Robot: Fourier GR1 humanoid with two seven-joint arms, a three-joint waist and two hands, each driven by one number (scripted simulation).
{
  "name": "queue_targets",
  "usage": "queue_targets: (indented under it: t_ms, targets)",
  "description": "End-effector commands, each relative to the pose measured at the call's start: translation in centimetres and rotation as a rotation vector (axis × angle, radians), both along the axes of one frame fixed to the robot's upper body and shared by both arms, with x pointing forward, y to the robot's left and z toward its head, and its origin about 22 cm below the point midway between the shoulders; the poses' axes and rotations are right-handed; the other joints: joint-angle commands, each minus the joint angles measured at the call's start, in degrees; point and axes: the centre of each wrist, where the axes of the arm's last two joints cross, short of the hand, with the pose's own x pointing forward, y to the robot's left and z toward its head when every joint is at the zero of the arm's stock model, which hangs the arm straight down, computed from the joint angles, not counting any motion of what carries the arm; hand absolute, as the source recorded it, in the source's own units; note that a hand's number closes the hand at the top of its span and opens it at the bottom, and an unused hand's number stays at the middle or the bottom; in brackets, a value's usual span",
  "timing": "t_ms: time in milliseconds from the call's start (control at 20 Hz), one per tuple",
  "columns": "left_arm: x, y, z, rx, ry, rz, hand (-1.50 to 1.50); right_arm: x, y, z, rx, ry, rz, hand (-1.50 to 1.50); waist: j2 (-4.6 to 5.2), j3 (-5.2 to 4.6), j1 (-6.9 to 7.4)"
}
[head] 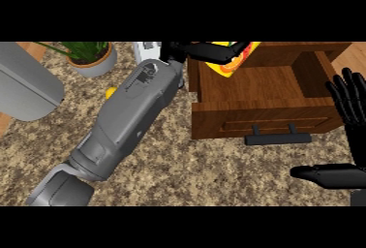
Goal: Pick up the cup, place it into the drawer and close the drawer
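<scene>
1. At about twelve o'clock in the head view, the left hand (pixel 204 50) is reaching over the back left corner of the open drawer (pixel 250 104), its black fingers curling round the cup (pixel 232 60).
2. Showing only in part, the cup is appearing as a yellow body with orange and red markings, tilting between the fingers just above the drawer's left wall; whether it is touching the wood, I cannot tell.
3. Running from seven o'clock up to twelve, the grey left forearm (pixel 125 121) is crossing the speckled counter (pixel 200 169).
4. Sitting from centre toward three o'clock, the wooden drawer is standing pulled out, its bare floor showing and its dark handle (pixel 277 138) facing six o'clock.
5. At three to four o'clock, along the right edge, the right hand (pixel 350 104) is resting with straight fingers spread upward and thumb pointing left, holding nothing.
6. At eleven o'clock, a potted plant (pixel 89 55) is standing on the counter.
7. At nine to ten o'clock, a grey rounded object (pixel 25 82) is lying near the left edge.
8. Just beside the forearm, a small yellow thing (pixel 111 91) is peeking out, too hidden to name.
</scene>
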Motion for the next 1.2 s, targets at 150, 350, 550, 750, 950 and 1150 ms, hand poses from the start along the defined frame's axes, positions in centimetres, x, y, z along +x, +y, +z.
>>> queue_targets:
  t_ms: [150,350,550,750,950,1150]
  targets:
    - [-0.1,-1.7,0.0,0.062,0.035,0.008,1.50,-0.3,0.9,-0.8,-0.008,0.010,0.016,-1.50,0.02,0.01,-0.55]
    - [-0.3,-1.2,-2.8,0.167,0.075,0.031,1.50,-0.3,-1.3,0.3,-0.001,-0.004,0.001,-1.50,0.13,0.02,-1.04]
    - [-0.4,-1.5,-3.1,0.242,0.082,0.019,-1.50,0.5,1.2,0.5,-0.013,-0.011,0.008,-1.50,0.44,0.02,-1.47]
    - [-0.9,-2.0,-3.9,0.323,0.096,0.030,-1.50,1.4,1.3,0.3,-0.003,-0.024,0.064,-1.50,0.74,0.06,-2.74]
    - [-1.5,-1.8,-5.6,0.392,0.109,0.061,-1.50,1.0,-0.2,0.3,-0.006,-0.025,0.050,-1.50,0.71,0.06,-3.04]
    - [-3.0,-2.4,-6.9,0.311,0.040,0.087,-1.50,2.1,-0.3,1.2,0.029,-0.048,0.071,-1.50,0.65,0.01,-2.49]
